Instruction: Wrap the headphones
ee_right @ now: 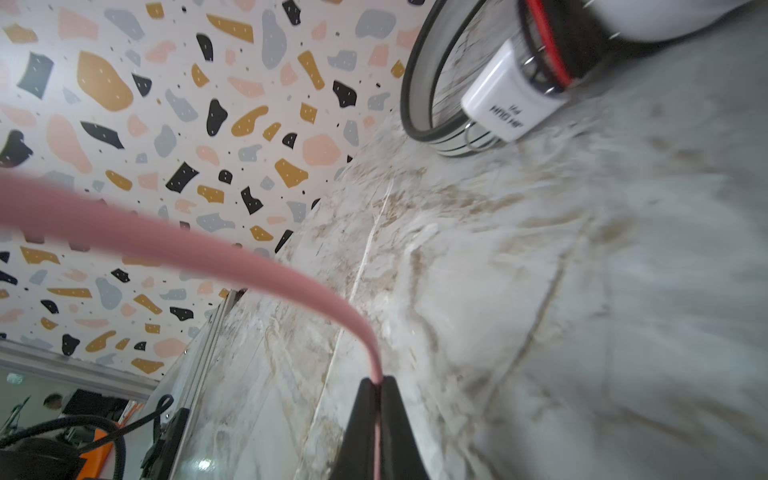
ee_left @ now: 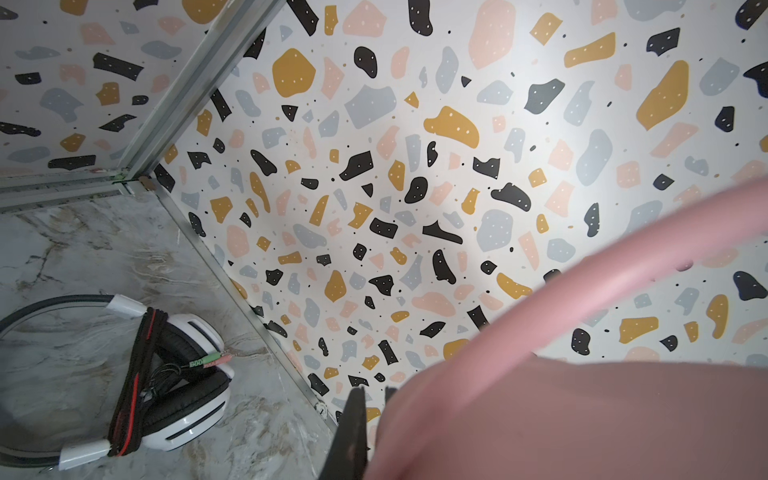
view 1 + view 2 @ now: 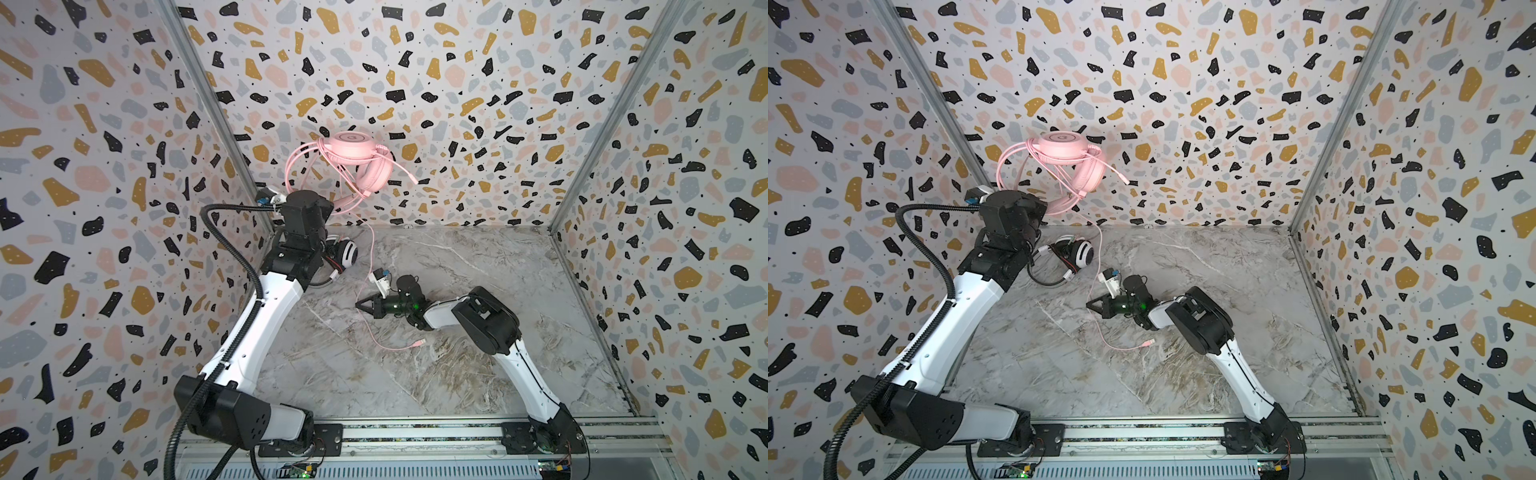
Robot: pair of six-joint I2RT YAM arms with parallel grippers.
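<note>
Right claw (image 1: 378,384): pinched tight on pink cable (image 1: 208,253), below pink headset (image 3: 353,143).
Left claw (image 2: 374,395): clamped on that headset.
Advice: wind with cable taut.

Grey marbled tabletop (image 3: 478,365) fills the lower middle; terrazzo-speckled walls (image 3: 415,62) rise on three sides, a metal rail (image 3: 415,434) along the bottom edge.
</note>
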